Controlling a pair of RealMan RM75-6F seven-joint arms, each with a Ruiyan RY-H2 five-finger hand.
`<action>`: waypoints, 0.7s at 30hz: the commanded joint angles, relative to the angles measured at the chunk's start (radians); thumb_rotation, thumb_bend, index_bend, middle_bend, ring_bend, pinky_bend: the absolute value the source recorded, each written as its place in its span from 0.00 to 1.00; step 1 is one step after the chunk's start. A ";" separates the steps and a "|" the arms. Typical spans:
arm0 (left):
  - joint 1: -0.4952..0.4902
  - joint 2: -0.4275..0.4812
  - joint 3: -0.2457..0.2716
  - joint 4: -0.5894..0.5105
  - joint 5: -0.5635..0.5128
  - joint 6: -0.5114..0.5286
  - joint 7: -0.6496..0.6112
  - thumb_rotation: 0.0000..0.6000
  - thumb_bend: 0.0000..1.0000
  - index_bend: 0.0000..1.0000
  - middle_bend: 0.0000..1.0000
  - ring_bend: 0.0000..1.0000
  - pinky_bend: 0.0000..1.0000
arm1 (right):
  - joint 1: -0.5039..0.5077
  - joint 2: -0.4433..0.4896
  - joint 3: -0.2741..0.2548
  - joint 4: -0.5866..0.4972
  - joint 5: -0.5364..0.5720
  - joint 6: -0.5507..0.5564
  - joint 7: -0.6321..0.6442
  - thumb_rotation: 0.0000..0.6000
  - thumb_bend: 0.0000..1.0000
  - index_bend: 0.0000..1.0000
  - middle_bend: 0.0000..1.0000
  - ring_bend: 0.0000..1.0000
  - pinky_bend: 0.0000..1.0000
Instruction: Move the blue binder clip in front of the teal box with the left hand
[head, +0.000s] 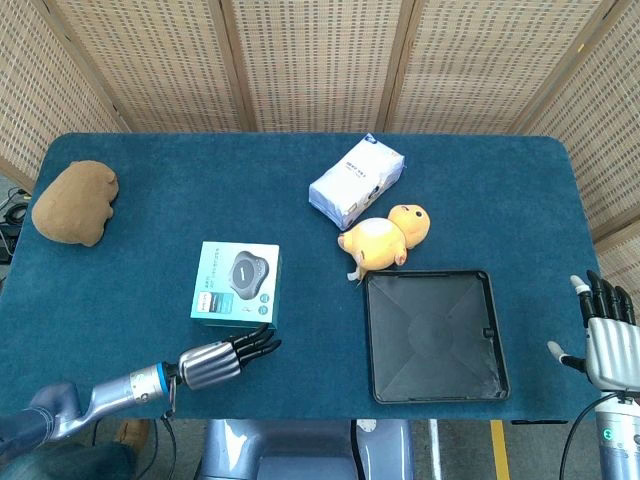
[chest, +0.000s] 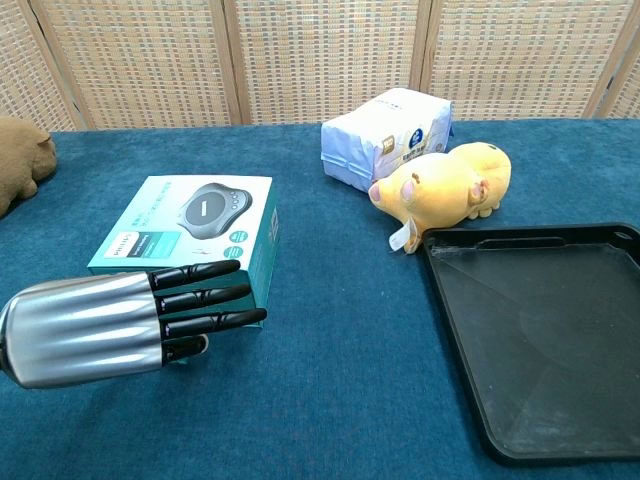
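The teal box (head: 237, 283) (chest: 190, 230) lies flat at the table's left centre. My left hand (head: 225, 358) (chest: 120, 325) hovers just in front of the box's near edge, a little apart from it. Its fingers stretch straight out to the right, and I see nothing between them. No blue binder clip shows in either view; the hand covers the cloth right in front of the box in the chest view. My right hand (head: 605, 335) stands at the table's far right edge, fingers up and spread, holding nothing.
A black tray (head: 433, 273) (chest: 520, 238) lies at the right front. A yellow plush pig (head: 385, 237) (chest: 445, 185) and a white packet (head: 356, 180) (chest: 385, 135) sit behind it. A brown lump (head: 75, 203) (chest: 20, 160) rests at far left.
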 joint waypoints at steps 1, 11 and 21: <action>-0.001 0.005 0.004 -0.003 -0.002 0.007 0.000 1.00 0.21 0.36 0.00 0.00 0.00 | -0.001 0.001 0.001 -0.002 0.001 0.001 0.002 1.00 0.00 0.08 0.00 0.00 0.00; -0.006 0.057 -0.001 -0.063 0.004 0.117 -0.040 1.00 0.21 0.21 0.00 0.00 0.00 | -0.003 0.007 -0.001 -0.011 -0.005 0.005 0.007 1.00 0.00 0.08 0.00 0.00 0.00; 0.056 0.251 -0.105 -0.328 -0.214 0.294 -0.334 1.00 0.14 0.00 0.00 0.00 0.00 | -0.009 0.015 -0.006 -0.028 -0.020 0.015 0.013 1.00 0.00 0.08 0.00 0.00 0.00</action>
